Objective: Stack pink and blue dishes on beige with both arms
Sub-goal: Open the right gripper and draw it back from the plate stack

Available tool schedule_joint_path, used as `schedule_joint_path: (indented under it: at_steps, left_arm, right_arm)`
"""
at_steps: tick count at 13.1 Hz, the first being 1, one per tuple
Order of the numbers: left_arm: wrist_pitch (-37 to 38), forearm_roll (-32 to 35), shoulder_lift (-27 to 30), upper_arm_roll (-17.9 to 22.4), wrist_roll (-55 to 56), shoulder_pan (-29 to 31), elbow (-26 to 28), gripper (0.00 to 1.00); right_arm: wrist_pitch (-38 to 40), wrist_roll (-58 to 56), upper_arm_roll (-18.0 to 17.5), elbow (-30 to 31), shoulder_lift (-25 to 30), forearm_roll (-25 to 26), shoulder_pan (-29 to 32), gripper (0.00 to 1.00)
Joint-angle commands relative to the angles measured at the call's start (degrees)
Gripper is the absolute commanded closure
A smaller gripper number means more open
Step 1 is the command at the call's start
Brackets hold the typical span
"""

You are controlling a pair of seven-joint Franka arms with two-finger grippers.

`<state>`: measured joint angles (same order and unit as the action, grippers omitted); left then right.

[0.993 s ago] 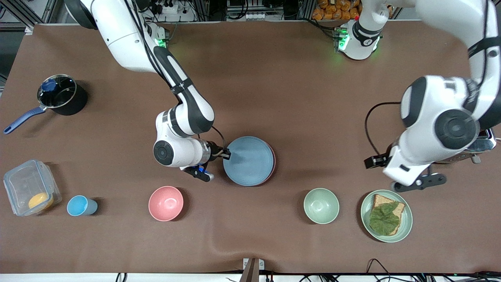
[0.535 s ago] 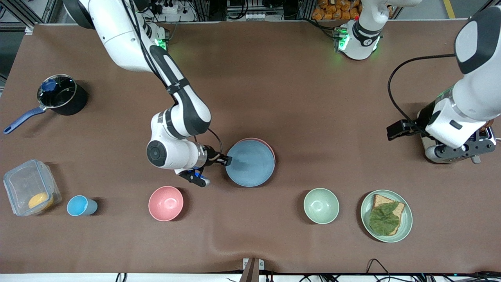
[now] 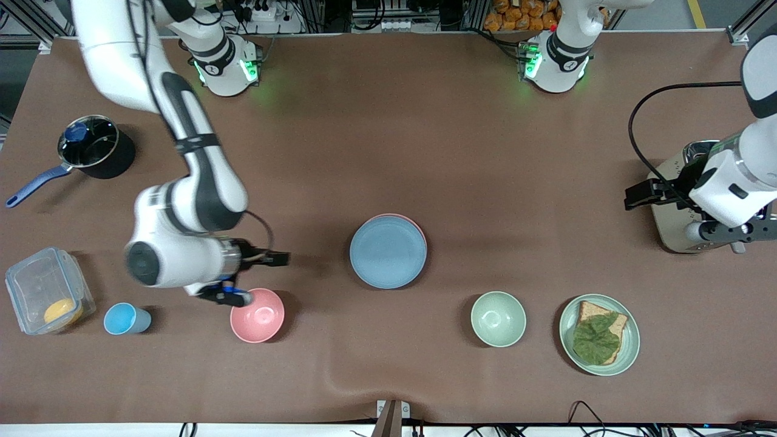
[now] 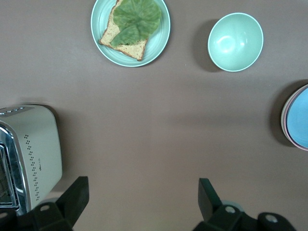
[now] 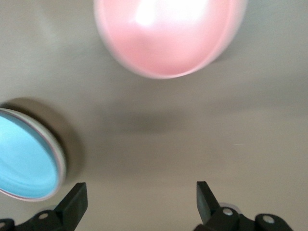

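Observation:
The light blue plate (image 3: 387,254) lies on top of a stack in the middle of the table. The pale pink plate's rim (image 3: 421,232) peeks out beneath it. No beige plate shows; anything under the stack is hidden. My right gripper (image 3: 227,296) moves open and empty over the table beside the deep pink bowl (image 3: 257,314), well clear of the stack. In the right wrist view its fingers (image 5: 72,199) stand wide apart over bare cloth. My left gripper (image 3: 725,230) is open and empty beside the toaster (image 3: 680,206). The left wrist view catches the stack's blue plate (image 4: 301,118) at its edge.
Toward the right arm's end stand a black pot (image 3: 94,145), a clear plastic box (image 3: 45,288) and a small blue cup (image 3: 124,318). A green bowl (image 3: 498,318) and a green plate (image 3: 631,349) with bread and leaf sit nearer the front camera than the toaster.
The right gripper left the blue plate's edge and swung away toward the right arm's end, still moving fast by the pink bowl. The left arm drifted a little farther over the toaster.

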<state>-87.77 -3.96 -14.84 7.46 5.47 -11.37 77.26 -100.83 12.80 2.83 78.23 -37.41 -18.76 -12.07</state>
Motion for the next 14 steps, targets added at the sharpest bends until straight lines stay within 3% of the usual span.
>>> schedule_joint_path:
  at_steps: [1, 3, 5, 10, 14]
  left_arm:
    - [-4.49, -0.35, 6.89, -1.49, -0.73, 2.49, 6.29, 0.0]
    - [-9.08, 0.71, 15.5, -3.15, -0.29, 3.54, 18.05, 0.0]
    - [-9.44, 1.41, 20.89, -5.17, -0.63, 6.35, 24.41, 0.0]
    - [-9.44, 2.55, 19.95, -6.41, -2.39, 8.82, 23.39, 0.0]
    - [-9.35, 2.64, 16.25, -6.5, -4.77, 9.52, 18.54, 0.0]
  right_arm:
    - [3.71, -3.66, -1.25, 1.31, 4.88, 7.99, 5.38, 0.0]
    - [6.42, -4.79, -1.25, 1.31, 8.04, 16.79, 5.74, 0.0]
    - [9.33, -7.07, -1.16, 1.31, 11.21, 18.84, 7.05, 0.0]
    - [11.36, -10.51, 1.13, 6.83, 25.6, 19.89, 9.17, 0.0]
    - [13.56, -10.51, 0.78, 6.67, 31.16, 21.48, 9.87, 0.0]
